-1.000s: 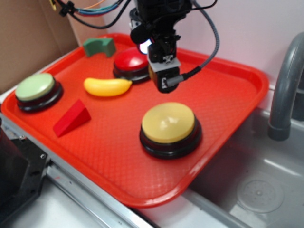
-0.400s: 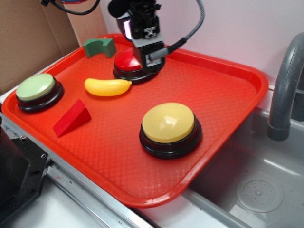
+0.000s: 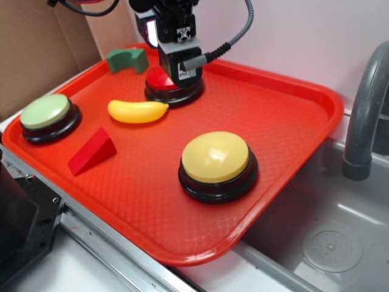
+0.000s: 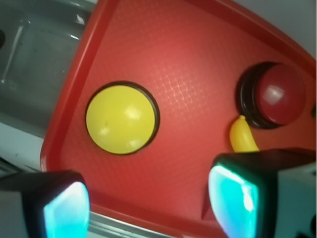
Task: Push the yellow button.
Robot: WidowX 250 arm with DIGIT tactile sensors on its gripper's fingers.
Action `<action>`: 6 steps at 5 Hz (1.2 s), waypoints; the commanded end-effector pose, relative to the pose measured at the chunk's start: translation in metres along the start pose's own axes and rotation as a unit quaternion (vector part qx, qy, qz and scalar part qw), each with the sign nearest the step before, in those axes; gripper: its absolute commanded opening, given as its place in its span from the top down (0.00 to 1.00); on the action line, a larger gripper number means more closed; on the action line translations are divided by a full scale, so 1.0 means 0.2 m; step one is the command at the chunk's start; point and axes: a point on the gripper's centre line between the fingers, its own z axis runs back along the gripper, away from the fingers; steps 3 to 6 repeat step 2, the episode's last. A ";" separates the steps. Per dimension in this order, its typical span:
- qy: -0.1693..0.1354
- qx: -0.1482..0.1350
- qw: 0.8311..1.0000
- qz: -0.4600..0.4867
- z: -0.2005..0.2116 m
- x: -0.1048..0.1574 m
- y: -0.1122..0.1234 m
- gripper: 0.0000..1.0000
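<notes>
Tray [image 3: 292, 121], red and textured, as landmark for all places below; set on worktop [image 3: 73, 267], with sink [image 3: 328, 243] and grey faucet [image 3: 364, 109] off its right side.

Yellow button [image 3: 215, 157]: pale-yellow dome on black ring, largest of three, on tray's near-right part, well clear of every other thing on tray. Same button [image 4: 121, 119] seen from above in wrist view, unobstructed, near tray's edge beside sink.

Tool [image 3: 177, 73]: hanging over tray's far middle, directly in front of and above red button [image 3: 173, 85], hiding part of that dome. Well apart from yellow button, up and left of it. Fingers spread wide in wrist view, one pad [image 4: 64, 210] at lower left, other pad [image 4: 233, 198] at lower right, both glowing teal, nothing between them but tray surface. Grey cable trailing off tool toward tray's far right.

Other things on tray: toy banana [image 3: 137, 111] left of centre, just in front of red button, not touching it; red wedge block [image 3: 91, 152] nearer front-left; pale-green button [image 3: 47, 115] on black base at tray's left edge; dark green arch block [image 3: 127, 59] at tray's far-left corner. Bare tray surface between red button and yellow button, with no object lying along that stretch. Brown cardboard [image 3: 36, 48] standing behind tray's left side.
</notes>
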 end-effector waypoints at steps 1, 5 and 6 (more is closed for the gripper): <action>-0.039 -0.003 0.999 0.026 0.23 -0.03 -0.04 0.00; -0.048 -0.011 0.998 0.032 0.27 -0.06 -0.04 0.00; -0.048 -0.011 0.998 0.032 0.27 -0.06 -0.04 0.00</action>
